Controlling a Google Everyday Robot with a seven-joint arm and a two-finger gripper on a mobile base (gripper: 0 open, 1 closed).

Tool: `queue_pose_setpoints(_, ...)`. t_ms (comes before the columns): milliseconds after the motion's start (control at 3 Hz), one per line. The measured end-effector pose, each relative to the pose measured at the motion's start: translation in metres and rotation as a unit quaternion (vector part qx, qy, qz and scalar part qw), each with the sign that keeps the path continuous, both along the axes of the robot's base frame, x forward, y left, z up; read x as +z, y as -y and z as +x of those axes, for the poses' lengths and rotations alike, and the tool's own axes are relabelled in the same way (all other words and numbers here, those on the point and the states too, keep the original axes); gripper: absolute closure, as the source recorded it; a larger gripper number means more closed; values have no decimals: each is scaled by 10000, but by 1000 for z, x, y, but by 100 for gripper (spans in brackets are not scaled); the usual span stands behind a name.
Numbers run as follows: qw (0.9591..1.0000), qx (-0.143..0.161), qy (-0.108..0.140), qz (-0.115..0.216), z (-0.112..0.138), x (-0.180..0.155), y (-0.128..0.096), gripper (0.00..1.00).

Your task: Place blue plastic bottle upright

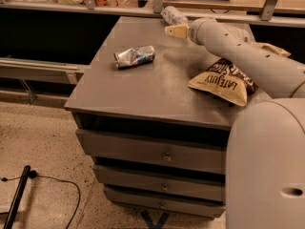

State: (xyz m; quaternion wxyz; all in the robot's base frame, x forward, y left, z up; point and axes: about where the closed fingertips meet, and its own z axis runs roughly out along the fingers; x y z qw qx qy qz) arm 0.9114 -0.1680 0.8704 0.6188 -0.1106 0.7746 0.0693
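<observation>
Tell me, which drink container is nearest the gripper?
The blue plastic bottle, lying on its side right beside the gripper; the crushed can lies well apart.

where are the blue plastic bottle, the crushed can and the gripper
blue plastic bottle [172,16]: camera view, on its clear body
crushed can [135,56]: camera view, middle of its dented side
gripper [173,31]: camera view, its beige end, beside the bottle

Office-like room: drawer cabinet [157,151], speckled floor [43,142]; gripper [175,31] over cabinet's far edge.
</observation>
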Motion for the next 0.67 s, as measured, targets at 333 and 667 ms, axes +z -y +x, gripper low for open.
queue_pose_setpoints(333, 10000, 49, -23, 43, 6, -5, -5, 0)
queue_pose_setpoints(667, 9999, 117, -45, 68, 14, -8, -8, 0)
